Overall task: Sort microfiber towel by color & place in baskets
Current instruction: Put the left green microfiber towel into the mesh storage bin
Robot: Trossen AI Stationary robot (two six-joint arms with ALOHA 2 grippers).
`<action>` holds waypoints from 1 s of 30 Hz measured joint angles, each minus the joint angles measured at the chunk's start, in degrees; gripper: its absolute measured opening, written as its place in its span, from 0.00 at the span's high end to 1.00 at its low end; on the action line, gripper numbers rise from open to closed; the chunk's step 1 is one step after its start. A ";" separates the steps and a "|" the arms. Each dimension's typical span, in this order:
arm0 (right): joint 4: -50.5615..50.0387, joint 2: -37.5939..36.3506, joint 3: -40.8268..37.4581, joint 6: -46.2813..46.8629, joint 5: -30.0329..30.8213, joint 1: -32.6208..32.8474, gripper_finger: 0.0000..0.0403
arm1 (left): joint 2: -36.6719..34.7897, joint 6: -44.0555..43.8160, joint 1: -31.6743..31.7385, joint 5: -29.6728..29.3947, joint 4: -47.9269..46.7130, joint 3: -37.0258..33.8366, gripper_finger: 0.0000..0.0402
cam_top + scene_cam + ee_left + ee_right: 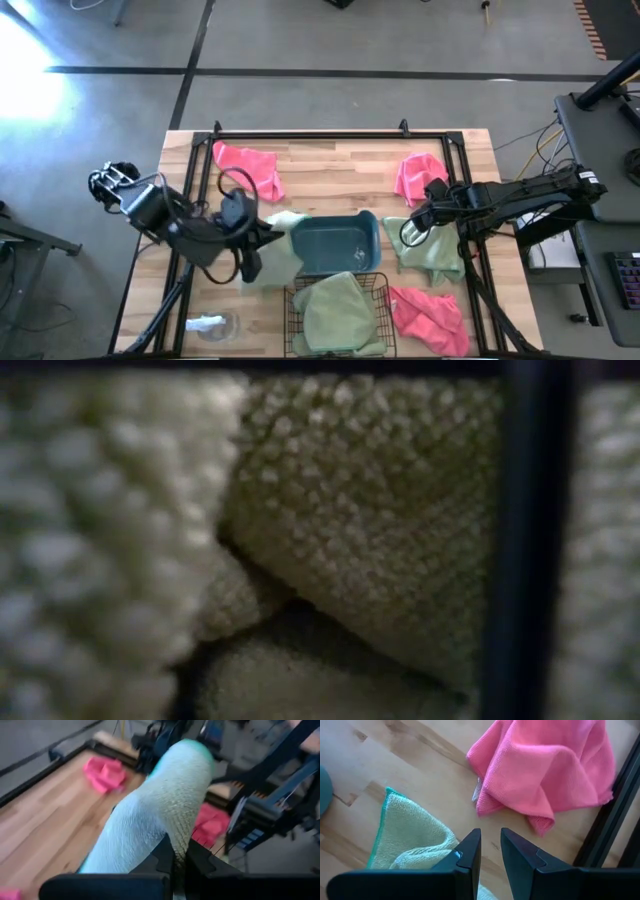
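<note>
My left gripper [250, 238] is shut on a sage green towel [278, 245] just left of the blue-grey bin [372, 232]. The towel also shows in the left wrist view [160, 810]. My right gripper [490, 851] hovers over the table's right side with a narrow gap between its fingers and nothing in it. It is above the edge of a second green towel [412, 842], near a pink towel [545, 770]. A third green towel [335, 310] lies in the black wire basket [296, 300] and fills the low view [380, 510]. My left gripper pinches a bunched part of the green towel [172, 837] between its two fingers. The fingers come at it slanting down from the table's left. The cloth bulges in a hump beyond the fingertips toward the bin; one layer or several, I cannot tell.
Pink towels lie at the far left [250, 168], the far right [418, 175] and the near right [428, 315]. A small white-and-clear object [210, 325] lies at the near left. A black frame [310, 133] runs round the table.
</note>
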 joint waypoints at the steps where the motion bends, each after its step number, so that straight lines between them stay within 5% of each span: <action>1: -0.02 0.00 -0.02 -0.14 0.12 0.00 0.83 | 0.02 1.01 -0.07 -0.15 1.00 0.62 1.00; 8: 0.00 0.00 -0.06 -0.09 0.10 0.00 0.83 | 0.07 9.57 -0.11 1.75 13.78 -1.28 1.00; 16: 0.16 0.00 -0.06 2.32 0.01 0.00 0.83 | 4.20 14.38 -0.40 12.01 25.01 -0.93 1.00; 22: 0.20 0.00 -0.09 4.63 -0.01 0.00 0.83 | 9.71 17.99 -1.39 19.60 25.45 7.51 1.00; 28: 0.29 0.00 -0.11 5.09 -0.01 0.00 0.83 | 17.63 23.64 -3.56 22.57 21.14 23.82 1.00; 30: 0.27 0.00 -0.13 5.12 -0.01 0.00 0.83 | 18.30 24.88 -4.19 22.73 23.30 23.91 1.00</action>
